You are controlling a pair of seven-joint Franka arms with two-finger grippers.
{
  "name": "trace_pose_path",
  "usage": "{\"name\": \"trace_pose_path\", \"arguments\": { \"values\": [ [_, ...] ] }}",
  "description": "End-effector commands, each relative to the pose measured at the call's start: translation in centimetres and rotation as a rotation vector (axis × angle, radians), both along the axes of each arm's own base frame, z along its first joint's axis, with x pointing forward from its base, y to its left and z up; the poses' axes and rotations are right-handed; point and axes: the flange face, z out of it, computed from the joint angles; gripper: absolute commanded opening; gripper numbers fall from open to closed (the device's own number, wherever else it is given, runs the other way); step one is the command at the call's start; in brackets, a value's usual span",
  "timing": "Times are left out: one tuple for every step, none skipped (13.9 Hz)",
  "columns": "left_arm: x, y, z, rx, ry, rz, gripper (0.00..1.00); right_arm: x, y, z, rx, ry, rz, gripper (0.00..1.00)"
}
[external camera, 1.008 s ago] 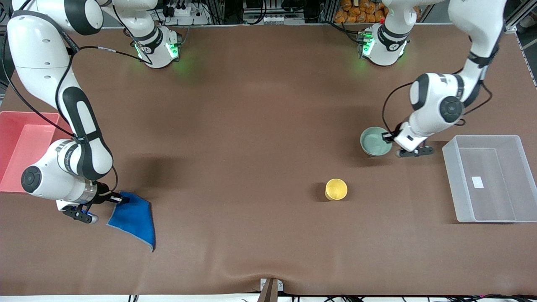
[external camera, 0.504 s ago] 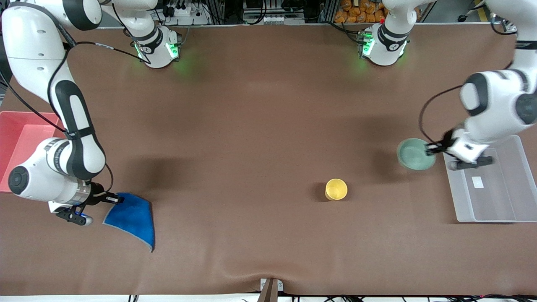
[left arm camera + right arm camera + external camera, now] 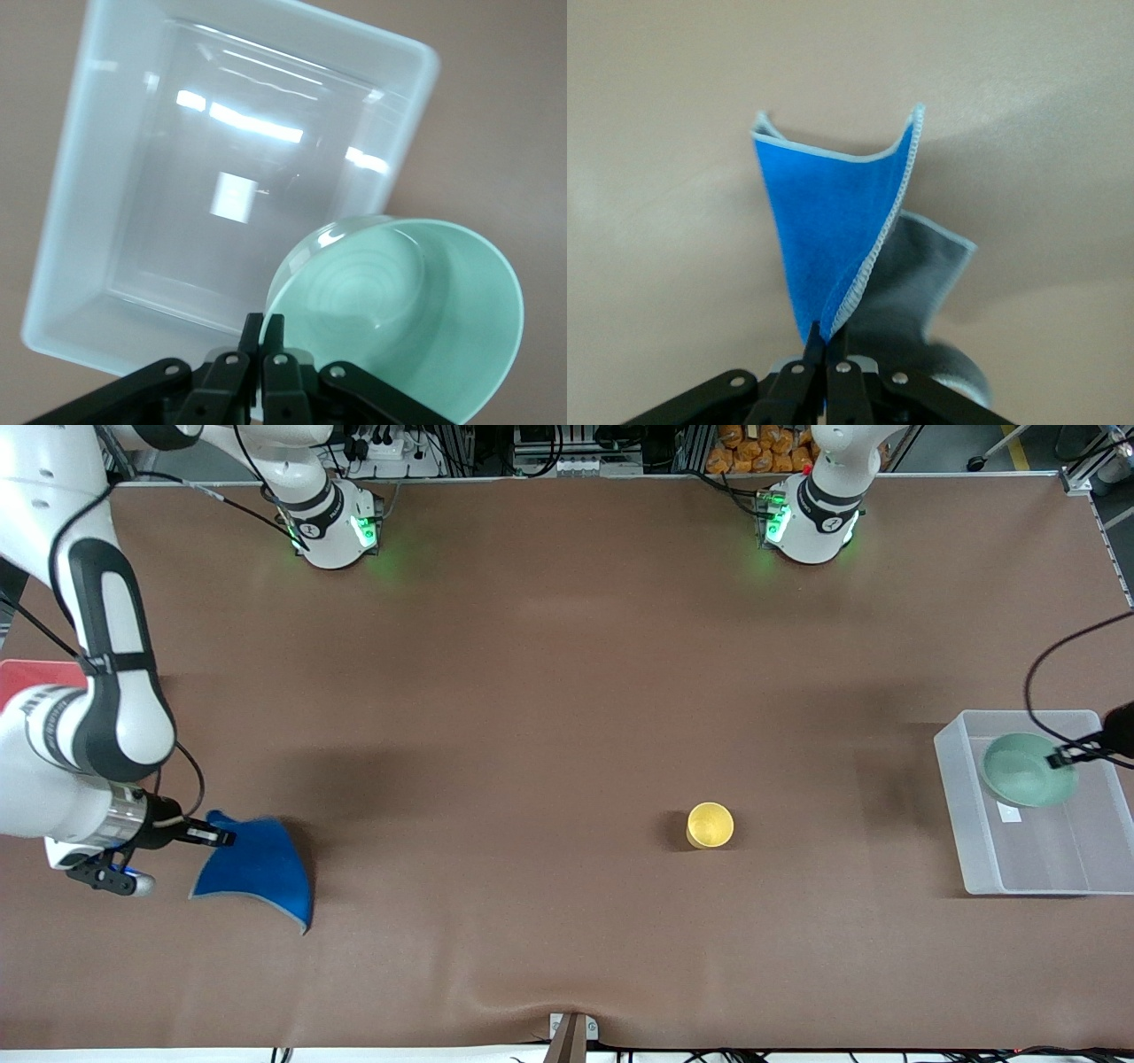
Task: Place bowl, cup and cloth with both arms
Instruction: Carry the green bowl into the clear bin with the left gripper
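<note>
The mint-green bowl hangs tilted over the clear bin, held by its rim in my left gripper, which is shut on it. In the left wrist view the bowl sits right above my left gripper, over the bin. My right gripper is shut on a corner of the blue cloth and holds it lifted off the table near the right arm's end. The cloth shows folded, its grey underside visible, above my right gripper. The yellow cup stands upright on the table, alone.
A red bin lies at the right arm's end of the table, mostly hidden by the right arm. The brown table stretches between the two arms' bases.
My left arm has carried the bowl from the table toward its end and over the clear bin. My right gripper has drawn the cloth toward the right arm's end. The cup has not moved.
</note>
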Motion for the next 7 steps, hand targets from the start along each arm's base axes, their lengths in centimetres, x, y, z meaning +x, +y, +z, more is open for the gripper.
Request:
{"name": "trace_pose_path", "arguments": {
  "values": [
    [-0.3,5.8,-4.2,-0.033,0.048,0.04,0.0,-1.7,-0.4,4.1,0.016,0.004,0.072,0.0],
    [-0.8,7.1,-5.4,-0.043,0.054,0.044,0.0,-2.3,-0.9,5.2,0.009,0.016,0.09,0.0],
    [-1.3,8.1,-6.4,-0.053,0.063,0.046,0.0,-3.0,-1.7,6.2,-0.011,0.039,0.101,0.0],
    [-1.7,8.9,-7.2,-0.056,0.065,0.029,0.0,-3.7,-2.0,7.4,-0.031,0.058,0.116,0.0],
    [-1.7,9.3,-7.9,-0.057,0.059,-0.037,0.0,-4.3,-2.2,8.7,-0.047,0.065,0.124,0.0],
    [-1.7,9.3,-9.2,-0.078,0.066,-0.074,0.0,-5.1,-2.3,10.3,-0.058,0.08,0.133,0.0],
    [-1.9,9.6,-10.5,-0.085,0.078,-0.081,0.0,-6.0,-2.4,11.9,-0.075,0.094,0.144,0.0]
  ]
}}
